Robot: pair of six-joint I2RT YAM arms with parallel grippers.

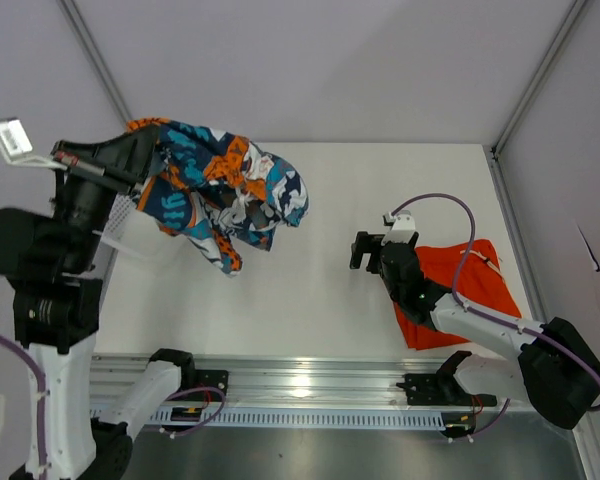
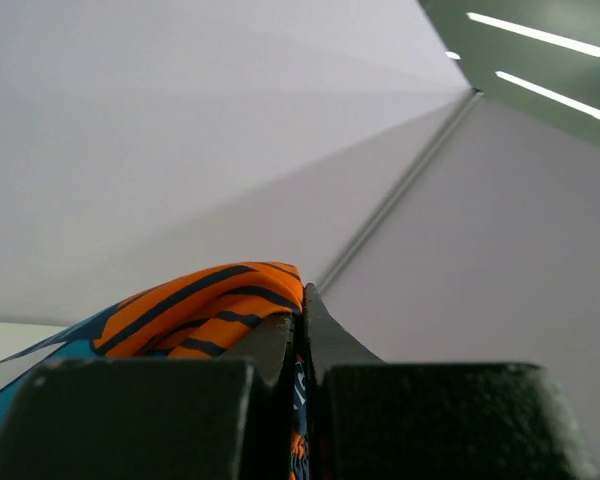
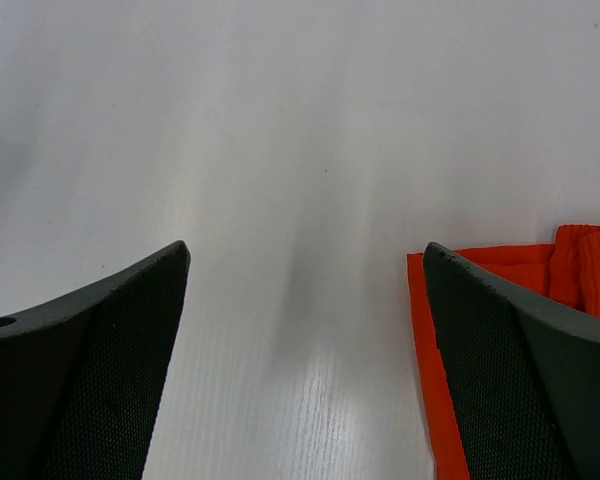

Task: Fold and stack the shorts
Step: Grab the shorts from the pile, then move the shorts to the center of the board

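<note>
We see the left gripper (image 2: 302, 305) clenched on the patterned blue-orange fabric shorts (image 1: 225, 195), apparently raised above the white bench (image 1: 330, 300). The right gripper (image 3: 305, 270) stands released just beside the plain orange shorts (image 1: 485, 268), which lie on the bench.

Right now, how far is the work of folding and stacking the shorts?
Apparently done: the orange shorts lie flat on the table, seemingly folded. In hand: the left gripper, shut on the patterned shorts, holds them up, bunched. The right gripper is open, empty, beside the orange pair. Left: fold the patterned shorts, then stack both.
</note>
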